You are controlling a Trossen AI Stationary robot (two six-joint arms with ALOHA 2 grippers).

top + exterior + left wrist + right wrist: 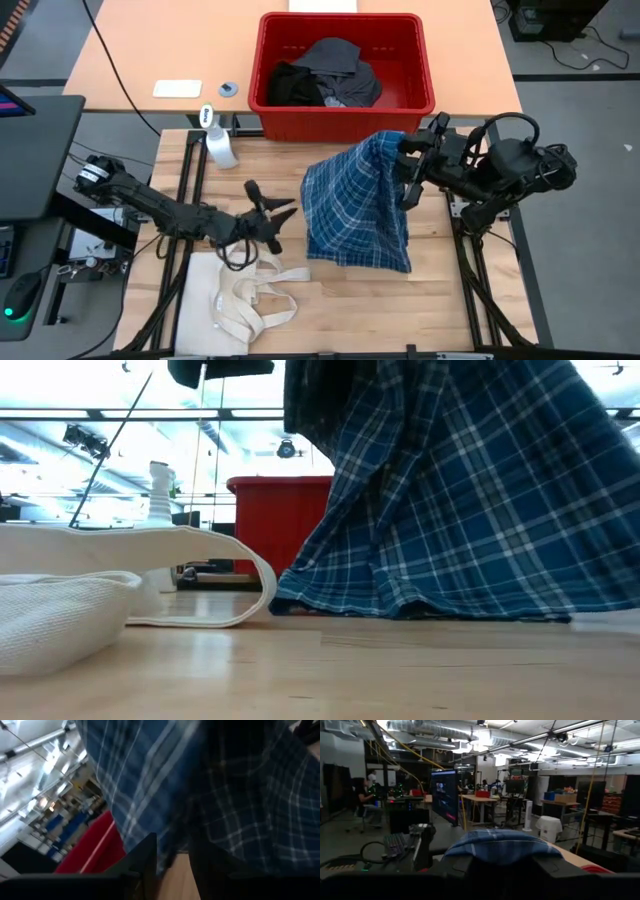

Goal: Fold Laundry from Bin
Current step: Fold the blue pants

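Overhead layout, read left to right. Left gripper point(283, 213): well above the table at about 8 o'clock from centre, fingers spread apart, tips just beside the lower left edge of the blue plaid shirt point(358, 200); it grips nothing. Cream tote bag point(240, 300): flat on the wood at 7 o'clock, directly below this gripper, its handles looping toward the shirt. Spray bottle point(218, 140): at 10 o'clock, standing near the table's far left corner. Shirt: hangs in the middle, hem bunched on the tabletop, screening the far side in the level view. Right gripper point(412, 150): at 2 o'clock, raised, clamped on the shirt's upper corner. Bin point(345, 105): red, at 12 o'clock beyond the table, containing dark garments point(325, 75).
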